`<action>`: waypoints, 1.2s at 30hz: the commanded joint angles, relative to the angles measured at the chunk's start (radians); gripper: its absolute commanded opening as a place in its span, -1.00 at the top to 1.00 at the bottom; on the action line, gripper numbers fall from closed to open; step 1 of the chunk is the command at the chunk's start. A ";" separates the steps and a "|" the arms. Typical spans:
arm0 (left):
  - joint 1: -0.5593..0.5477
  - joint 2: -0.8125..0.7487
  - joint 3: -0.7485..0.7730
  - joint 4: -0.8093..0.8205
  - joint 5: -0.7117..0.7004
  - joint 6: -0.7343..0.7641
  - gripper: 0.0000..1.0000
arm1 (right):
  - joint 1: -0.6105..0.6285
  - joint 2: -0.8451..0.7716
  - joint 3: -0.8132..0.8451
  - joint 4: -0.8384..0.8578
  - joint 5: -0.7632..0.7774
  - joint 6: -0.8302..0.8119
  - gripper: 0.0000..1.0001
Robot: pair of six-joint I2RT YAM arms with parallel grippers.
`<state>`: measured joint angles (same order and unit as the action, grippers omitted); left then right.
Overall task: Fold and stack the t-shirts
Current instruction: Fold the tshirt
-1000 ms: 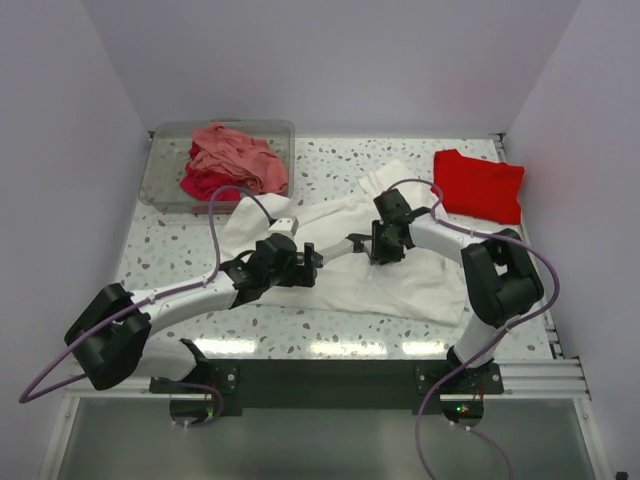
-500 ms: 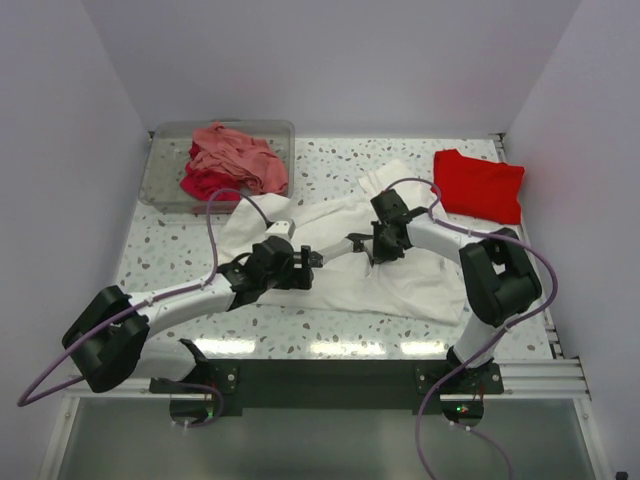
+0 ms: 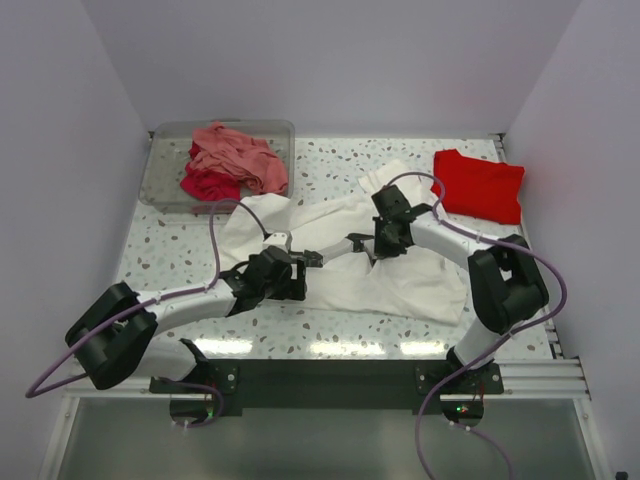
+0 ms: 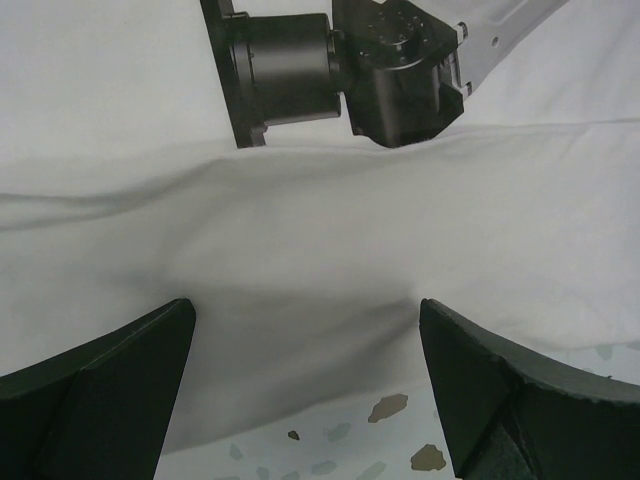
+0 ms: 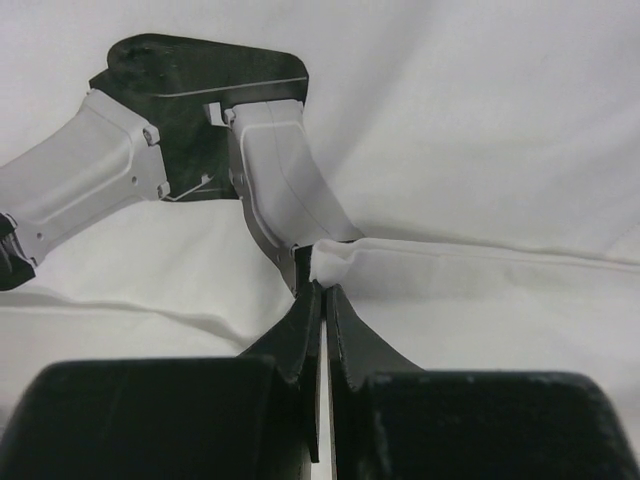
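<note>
A white t-shirt (image 3: 410, 275) lies spread and rumpled across the middle of the table. My right gripper (image 3: 366, 243) is shut on a small raised fold of it (image 5: 345, 258), near the shirt's centre. My left gripper (image 3: 303, 272) is open and empty, low over the shirt's near edge (image 4: 300, 330), with its fingers (image 4: 100, 390) on either side of the cloth and speckled table showing below. It points down toward the shirt. A folded bright red t-shirt (image 3: 480, 184) lies at the back right.
A clear plastic bin (image 3: 165, 165) at the back left holds crumpled salmon-pink (image 3: 235, 155) and crimson (image 3: 205, 185) shirts. A robot arm printed on the white shirt is close in front of the right gripper. Purple cables loop over both arms.
My left gripper has moved toward the near edge of the white shirt and dropped lower. My right gripper has stayed almost still, holding the fold.
</note>
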<state>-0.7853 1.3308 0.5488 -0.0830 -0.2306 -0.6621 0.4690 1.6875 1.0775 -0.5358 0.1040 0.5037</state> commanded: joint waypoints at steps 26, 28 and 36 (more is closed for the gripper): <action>0.026 -0.012 0.066 -0.018 -0.073 0.018 -1.00 | 0.037 -0.003 0.113 -0.036 0.002 -0.001 -0.31; 0.049 -0.012 0.071 -0.015 -0.099 0.021 -1.00 | 0.036 -0.064 0.087 -0.055 0.029 0.015 -0.57; 0.132 0.027 -0.024 0.146 -0.069 0.010 -1.00 | 0.031 -0.213 -0.143 -0.046 -0.003 0.117 -0.74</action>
<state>-0.6693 1.3430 0.5629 -0.0376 -0.2874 -0.6613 0.4992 1.5059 1.0084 -0.5640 0.1120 0.5541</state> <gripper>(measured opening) 0.997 0.867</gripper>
